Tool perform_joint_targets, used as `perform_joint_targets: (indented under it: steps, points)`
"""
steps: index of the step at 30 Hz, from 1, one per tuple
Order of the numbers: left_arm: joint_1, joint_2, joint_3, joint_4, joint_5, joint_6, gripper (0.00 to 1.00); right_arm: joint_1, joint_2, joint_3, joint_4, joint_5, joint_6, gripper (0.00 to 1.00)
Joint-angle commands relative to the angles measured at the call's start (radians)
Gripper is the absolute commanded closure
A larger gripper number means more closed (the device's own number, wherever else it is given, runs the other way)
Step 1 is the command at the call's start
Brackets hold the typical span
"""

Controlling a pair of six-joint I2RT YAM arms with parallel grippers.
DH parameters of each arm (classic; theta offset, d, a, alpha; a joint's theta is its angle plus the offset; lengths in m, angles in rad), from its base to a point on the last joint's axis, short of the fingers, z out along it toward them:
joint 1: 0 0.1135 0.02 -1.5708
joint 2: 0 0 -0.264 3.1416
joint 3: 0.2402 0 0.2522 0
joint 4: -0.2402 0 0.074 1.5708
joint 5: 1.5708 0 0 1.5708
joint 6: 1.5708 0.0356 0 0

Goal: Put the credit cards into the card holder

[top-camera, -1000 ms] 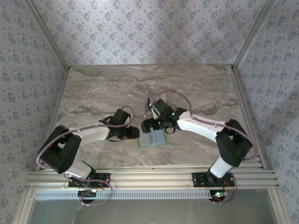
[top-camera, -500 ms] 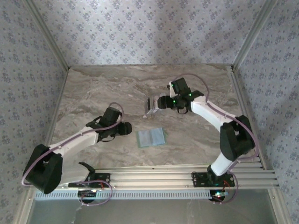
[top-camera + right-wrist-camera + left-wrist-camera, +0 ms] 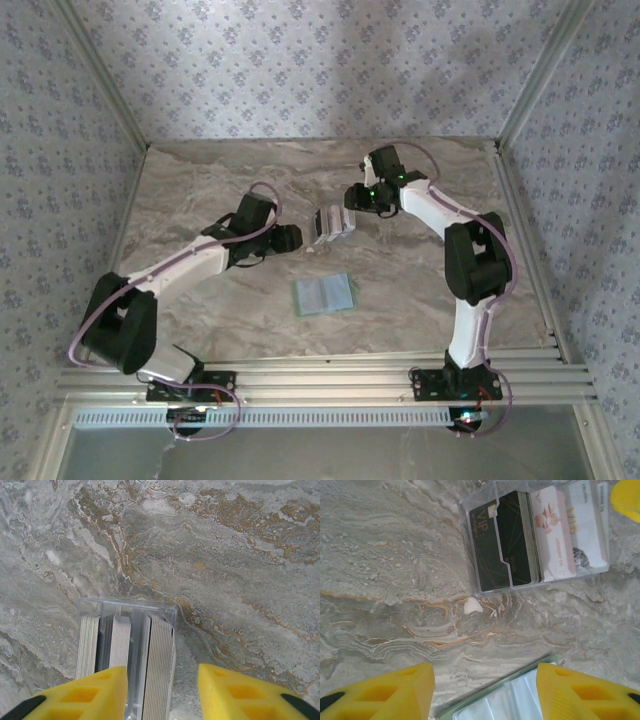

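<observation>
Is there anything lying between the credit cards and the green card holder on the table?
Yes, a small white fleck lies between the credit cards and the card holder. The cards do stand inside a clear box, whose walls surround them.

Marbled grey-tan surface [image 3: 200, 190]. Clear box [image 3: 330, 222] sits mid-surface with credit cards [image 3: 502, 540] packed inside. Pale-green card holder [image 3: 325, 295] lies flat nearer, apart from the box. Small white fleck [image 3: 473, 605] lies between them.
</observation>
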Motion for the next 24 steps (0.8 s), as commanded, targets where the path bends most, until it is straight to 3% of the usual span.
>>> perform_joint_targets:
  steps: [1, 7, 24]
  points:
    - [0.007, 0.042, 0.021, 0.043, 0.038, -0.004, 0.44, -0.017, 0.023, 0.037, -0.024, -0.025, -0.007, 0.61]
    - [0.016, 0.064, 0.008, 0.054, 0.053, 0.002, 0.45, -0.029, 0.045, 0.045, -0.017, -0.054, -0.001, 0.71]
    - [0.024, 0.065, -0.001, 0.052, 0.056, 0.002, 0.45, -0.029, 0.07, 0.066, -0.027, -0.088, 0.001, 0.84]
